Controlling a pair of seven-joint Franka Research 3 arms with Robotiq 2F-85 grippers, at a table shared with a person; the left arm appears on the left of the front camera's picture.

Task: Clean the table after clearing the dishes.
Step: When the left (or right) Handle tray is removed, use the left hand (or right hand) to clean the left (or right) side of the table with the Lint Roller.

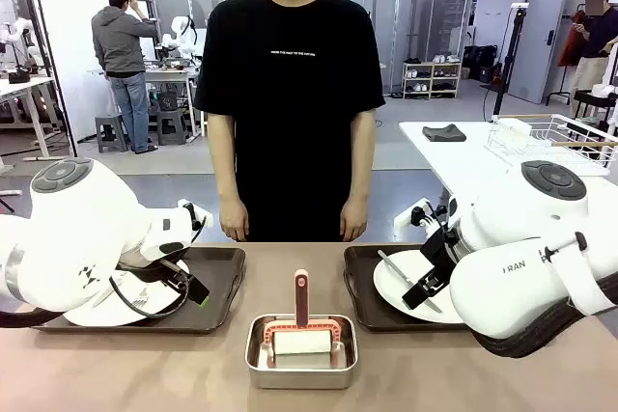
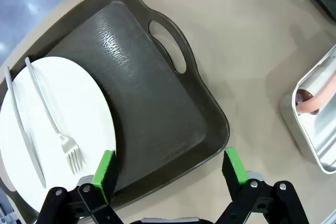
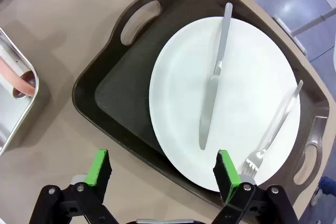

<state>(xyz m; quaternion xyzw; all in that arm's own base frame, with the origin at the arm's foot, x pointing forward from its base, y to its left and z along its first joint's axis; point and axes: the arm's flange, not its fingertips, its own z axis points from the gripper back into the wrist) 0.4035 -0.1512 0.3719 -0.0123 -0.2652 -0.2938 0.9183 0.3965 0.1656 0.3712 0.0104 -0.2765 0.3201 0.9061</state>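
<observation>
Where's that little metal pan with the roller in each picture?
Front view: steel pan at bottom centre.
Left wrist view: pan at the right edge, cut off.
Right wrist view: pan at the left edge, cut off.
Shared landmark: the roller's pink handle inside it.

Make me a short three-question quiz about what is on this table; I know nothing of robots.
1. True or false: the left gripper and the right gripper are both open and hold nothing.
2. What lies on the right plate? A) a spoon B) a knife and a fork C) nothing
3. Fill in: between the left tray and the right tray stands a steel pan holding a pink-framed ____.

Key: 1 true; 2 B; 3 roller.
</observation>
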